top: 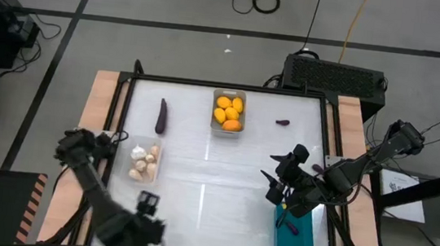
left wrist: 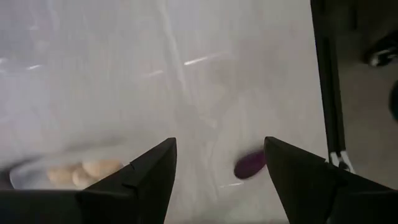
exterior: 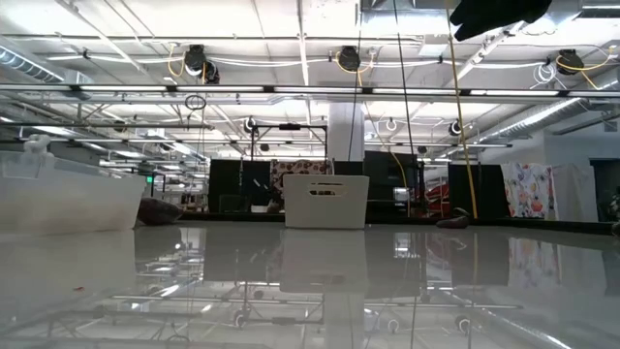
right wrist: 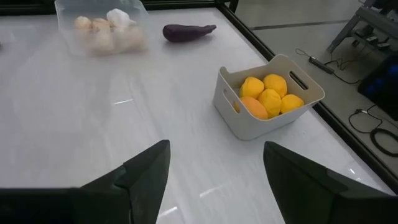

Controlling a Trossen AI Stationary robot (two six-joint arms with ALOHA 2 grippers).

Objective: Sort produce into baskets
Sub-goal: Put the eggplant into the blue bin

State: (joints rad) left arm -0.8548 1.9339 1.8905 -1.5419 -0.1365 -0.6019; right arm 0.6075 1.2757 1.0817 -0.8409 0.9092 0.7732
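Three rectangular bins [top: 228, 112], glossy table [top: 220, 197].

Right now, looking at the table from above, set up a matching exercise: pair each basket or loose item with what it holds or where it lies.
Column one:
1. grey basket
2. clear basket
3. teal basket
4. long eggplant

Column two:
A. lies loose on the table, beside the clear basket
B. holds a white garlic bulb and tan potatoes
C. sits under the right gripper
D. holds yellow-orange fruits

Pairs: 1-D, 2-B, 3-C, 4-A.
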